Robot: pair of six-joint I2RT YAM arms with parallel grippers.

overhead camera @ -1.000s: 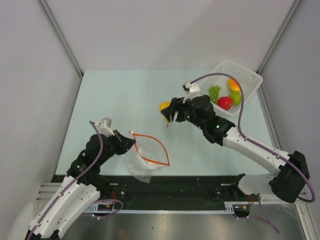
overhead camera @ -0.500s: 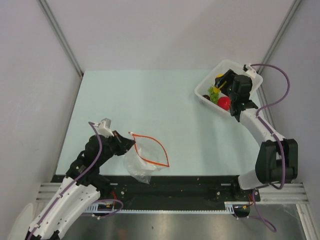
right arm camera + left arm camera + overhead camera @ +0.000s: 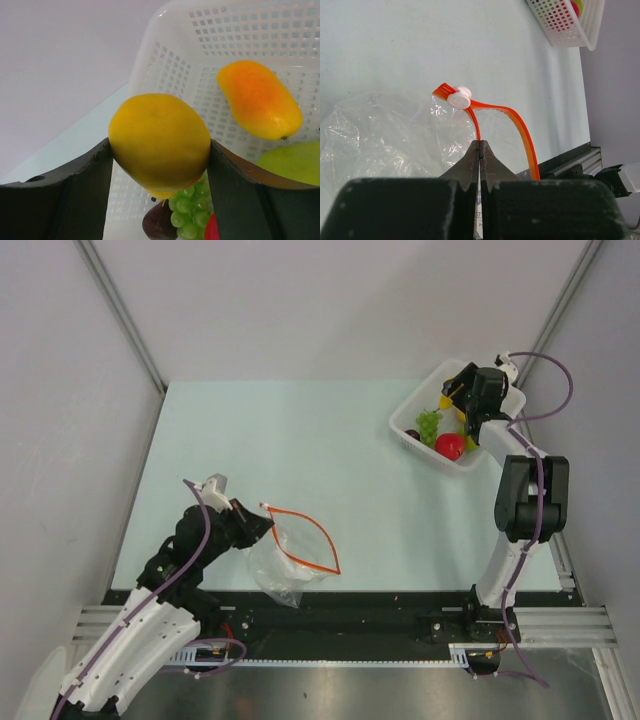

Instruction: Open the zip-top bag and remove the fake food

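The clear zip-top bag [image 3: 280, 565] lies near the table's front edge, its orange-red zip strip [image 3: 305, 540] spread open; it looks empty. My left gripper [image 3: 262, 525] is shut on the strip's near side [image 3: 479, 131], beside the white slider [image 3: 459, 99]. My right gripper [image 3: 455, 392] is shut on a yellow pear [image 3: 160, 142] and holds it above the white mesh basket [image 3: 492, 390]. In the basket lie green grapes [image 3: 428, 424], a red apple [image 3: 450, 446], an orange-yellow oval fruit [image 3: 259, 99], a green round fruit [image 3: 295, 162] and a dark purple fruit [image 3: 159, 222].
The basket stands at the back right corner, and its corner also shows in the left wrist view [image 3: 567, 22]. Grey walls enclose the pale green table [image 3: 300, 440]. A black rail [image 3: 380, 610] runs along the front edge.
My right gripper carried the yellow pear from the table's middle to the back right, over the basket. My left gripper still holds the bag's strip in about the same place.
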